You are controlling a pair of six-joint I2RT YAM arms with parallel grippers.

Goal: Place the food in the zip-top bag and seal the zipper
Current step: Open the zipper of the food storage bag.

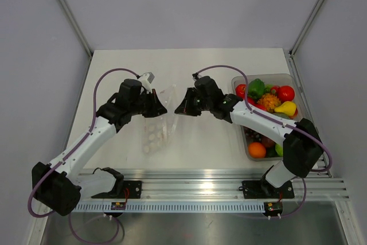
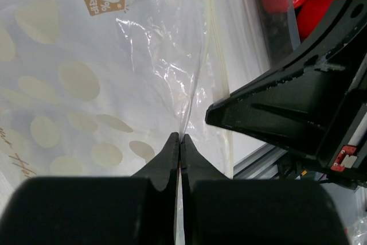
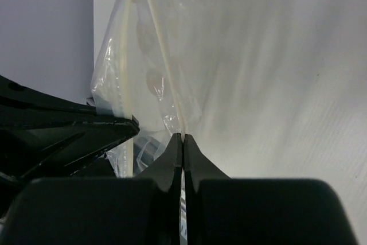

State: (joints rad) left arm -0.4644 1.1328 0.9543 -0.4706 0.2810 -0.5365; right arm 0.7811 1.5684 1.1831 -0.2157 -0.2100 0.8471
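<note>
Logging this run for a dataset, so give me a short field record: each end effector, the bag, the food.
left end effector: shut, pinching the zip-top bag
right end effector: shut, pinching the same bag
zip-top bag: between both arms, no food seen inside
food: piled in the clear tray at right

Quick count: one zip-top bag (image 1: 156,124), one tray (image 1: 269,76), my left gripper (image 2: 180,139) and right gripper (image 3: 182,137), food (image 1: 256,88) too piled to tally.
</note>
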